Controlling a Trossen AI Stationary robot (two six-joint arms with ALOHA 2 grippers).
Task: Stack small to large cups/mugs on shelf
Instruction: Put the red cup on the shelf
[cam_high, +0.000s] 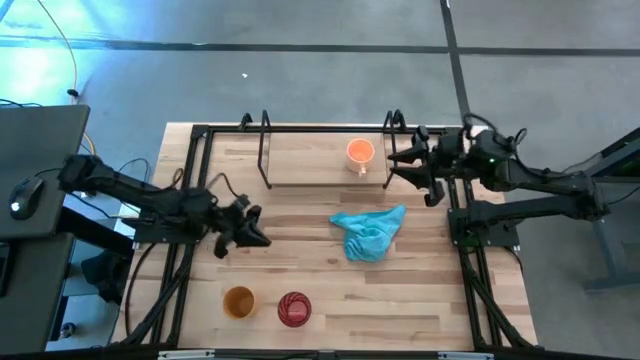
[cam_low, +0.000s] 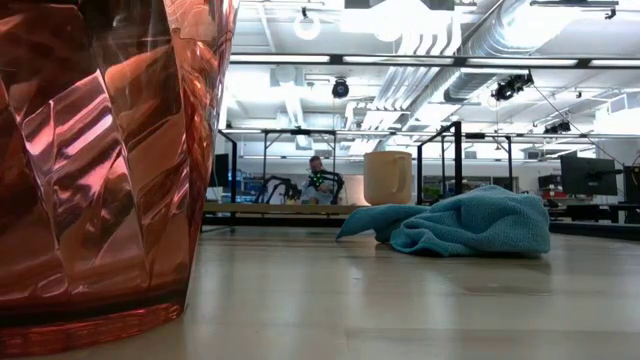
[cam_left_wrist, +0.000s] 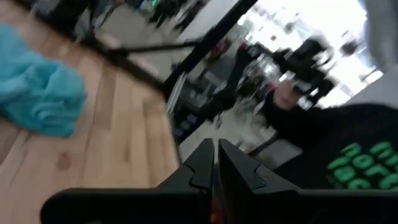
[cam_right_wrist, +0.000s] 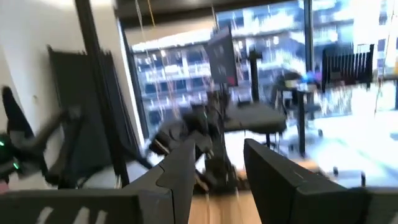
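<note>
The light orange mug stands upright on the shelf, a light-wood board in a black rod frame at the table's far middle; the mug also shows in the low view. The yellow-orange cup and the red ribbed cup stand side by side near the table's near edge; the red cup fills the left of the low view. My left gripper is shut and empty over the table's left middle. My right gripper is open and empty just right of the mug, apart from it.
A crumpled turquoise cloth lies on the table right of centre, between the shelf and the two near cups. The shelf's black rods rise around the board. A person in a dark top shows beyond the table in the left wrist view.
</note>
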